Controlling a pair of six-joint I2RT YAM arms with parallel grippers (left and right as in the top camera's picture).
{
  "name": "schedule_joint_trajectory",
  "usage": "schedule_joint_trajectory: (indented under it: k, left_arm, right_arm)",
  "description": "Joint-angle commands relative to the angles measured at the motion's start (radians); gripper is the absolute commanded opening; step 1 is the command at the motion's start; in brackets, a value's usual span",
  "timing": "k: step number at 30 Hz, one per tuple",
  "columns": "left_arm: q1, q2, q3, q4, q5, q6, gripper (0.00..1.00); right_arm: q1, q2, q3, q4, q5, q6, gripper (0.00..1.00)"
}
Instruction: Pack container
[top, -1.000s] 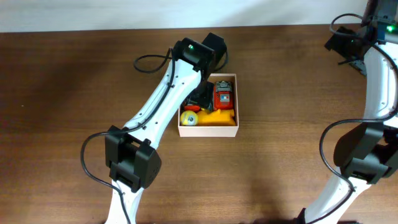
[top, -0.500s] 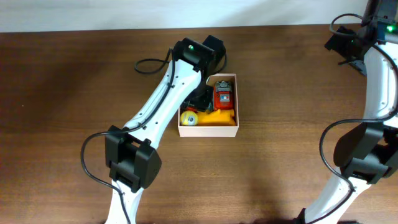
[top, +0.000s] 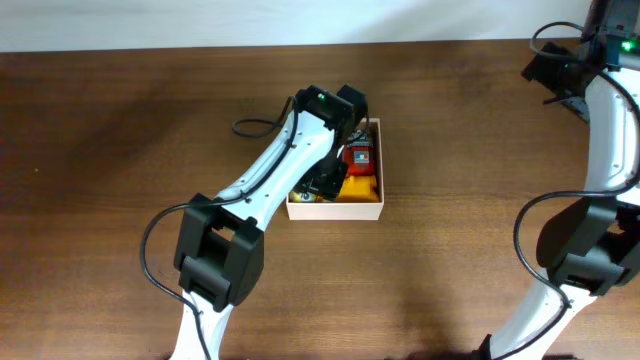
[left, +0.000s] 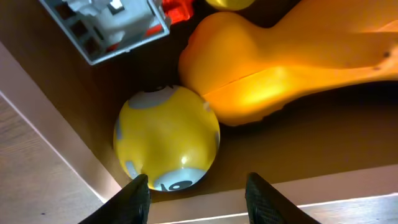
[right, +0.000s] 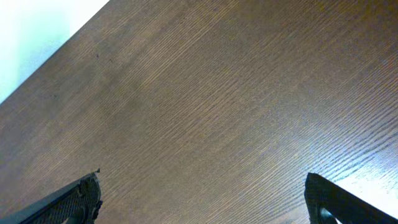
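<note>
The container (top: 335, 210), a small white-walled box with a brown inside (left: 298, 149), sits mid-table. It holds a red toy car (top: 360, 155), a yellow plastic toy (top: 360, 187) and a yellow ball with blue patches (left: 166, 137). My left gripper (left: 196, 182) reaches down into the box's front left corner, open, its fingertips just short of the ball and nothing between them. From overhead the left arm (top: 322, 180) hides part of the ball. My right gripper (right: 211, 199) hangs wide open over bare wood at the far right (top: 560, 70).
A grey-and-red toy part (left: 112, 25) lies beside the ball in the box. The box's white wall (left: 68, 124) runs close to the left finger. A black cable (top: 255, 127) on the left arm loops above the table left of the box.
The left arm has swung right and deeper over the container, now partly covering the yellow ball from overhead. Its jaws have narrowed somewhat. The right arm has not moved.
</note>
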Motion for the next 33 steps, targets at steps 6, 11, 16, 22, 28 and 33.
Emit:
schedule_joint_trajectory:
  k: [6, 11, 16, 22, 28, 33]
  left_arm:
    - [-0.002, 0.007, -0.074, 0.063, 0.012, 0.005, 0.51]
    - [0.0, 0.007, -0.093, 0.071, 0.006, 0.005, 0.51]
    - [0.008, 0.007, -0.081, 0.066, 0.002, 0.005, 0.51]
    - [0.013, 0.007, 0.016, 0.041, 0.0, 0.006, 0.51]
    - [0.017, 0.007, 0.135, 0.017, 0.0, 0.013, 0.51]
    - [0.039, 0.007, 0.201, -0.016, 0.0, 0.013, 0.52]
  right_arm:
    - [0.001, 0.0, -0.002, 0.001, -0.001, 0.012, 0.99]
    - [0.001, 0.0, -0.002, 0.001, -0.001, 0.013, 0.99]
    - [0.001, 0.0, -0.002, 0.001, -0.001, 0.013, 0.99]
    - [0.001, 0.0, -0.002, 0.001, -0.001, 0.013, 0.99]
    - [0.001, 0.0, -0.002, 0.001, -0.001, 0.013, 0.99]
    - [0.001, 0.0, -0.002, 0.001, -0.001, 0.013, 0.99]
